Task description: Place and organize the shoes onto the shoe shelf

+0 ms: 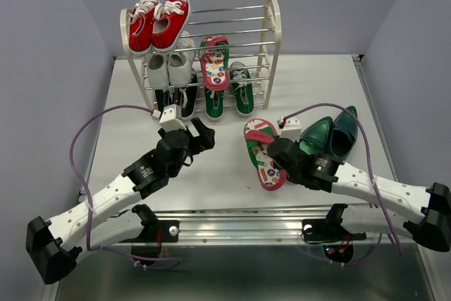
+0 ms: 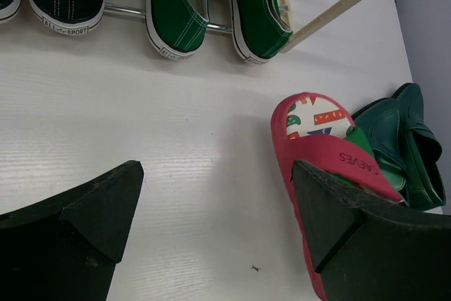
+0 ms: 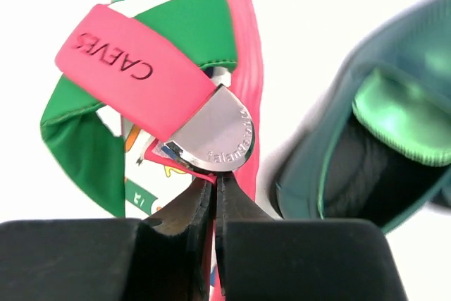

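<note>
- Left gripper: fingers spread wide, holding nothing, above the table.
- Shoe shelf, far centre: green sneakers on the bottom tier, shelved flip-flop above.
- Right gripper: fingers pinched tight on the loose flip-flop, near-right of the shelf.
- Green heels: on the table, just right of it.

Robotics lab cell: bare grey walls enclose a white table bearing two arms.
</note>
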`<action>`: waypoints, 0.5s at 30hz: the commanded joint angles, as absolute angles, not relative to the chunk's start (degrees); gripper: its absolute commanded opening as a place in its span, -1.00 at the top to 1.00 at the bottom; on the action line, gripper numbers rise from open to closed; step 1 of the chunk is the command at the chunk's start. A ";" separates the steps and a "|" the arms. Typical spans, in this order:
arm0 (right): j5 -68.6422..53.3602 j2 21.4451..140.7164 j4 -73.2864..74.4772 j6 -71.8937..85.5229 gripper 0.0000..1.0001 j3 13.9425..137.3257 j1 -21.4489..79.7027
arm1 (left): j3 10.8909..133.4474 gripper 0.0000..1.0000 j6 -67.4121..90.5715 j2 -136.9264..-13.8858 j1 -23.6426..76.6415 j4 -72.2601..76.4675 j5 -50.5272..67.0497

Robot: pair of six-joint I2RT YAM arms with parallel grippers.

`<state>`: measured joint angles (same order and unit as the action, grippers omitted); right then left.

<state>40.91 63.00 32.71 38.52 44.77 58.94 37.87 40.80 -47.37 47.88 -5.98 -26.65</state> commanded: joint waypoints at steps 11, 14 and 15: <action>48.15 61.96 17.49 22.41 0.99 63.45 59.06 | 37.44 -0.98 40.87 -47.02 47.81 -5.80 -29.09; 52.45 64.94 17.49 22.50 0.99 66.69 58.54 | 37.35 -0.98 40.78 -46.93 47.81 -5.89 -29.18; 52.82 65.56 17.49 22.50 0.99 67.58 57.84 | 37.27 -0.98 40.78 -46.93 47.81 -5.89 -29.27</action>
<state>44.88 63.66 23.44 23.03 61.73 58.89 37.87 40.99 -47.40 47.88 -6.94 -27.49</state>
